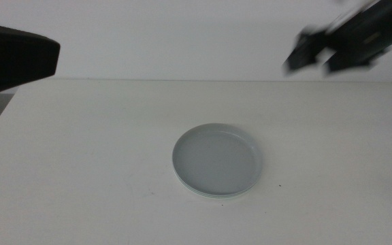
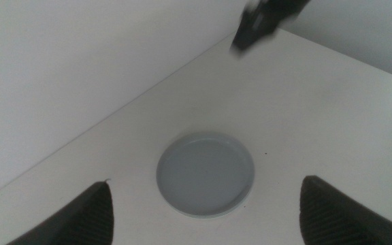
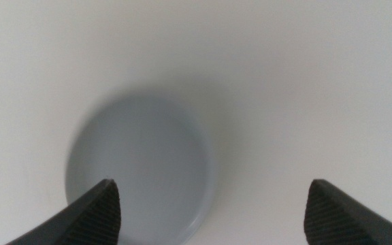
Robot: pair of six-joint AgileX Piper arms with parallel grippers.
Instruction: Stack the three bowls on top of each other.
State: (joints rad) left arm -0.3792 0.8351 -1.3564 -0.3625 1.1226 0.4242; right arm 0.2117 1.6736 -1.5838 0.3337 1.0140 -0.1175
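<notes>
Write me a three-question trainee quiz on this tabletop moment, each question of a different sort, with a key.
1. True or false: the grey bowl is on top of the stack of bowls on the white table.
2. Multiple choice: the right gripper is A) clamped on a bowl, B) raised above the table's far right part, holding nothing, C) resting on the table.
3. Fill in: the left gripper has its jaws ____, with nothing between them.

Key: 1 true; 2 B; 3 open.
</notes>
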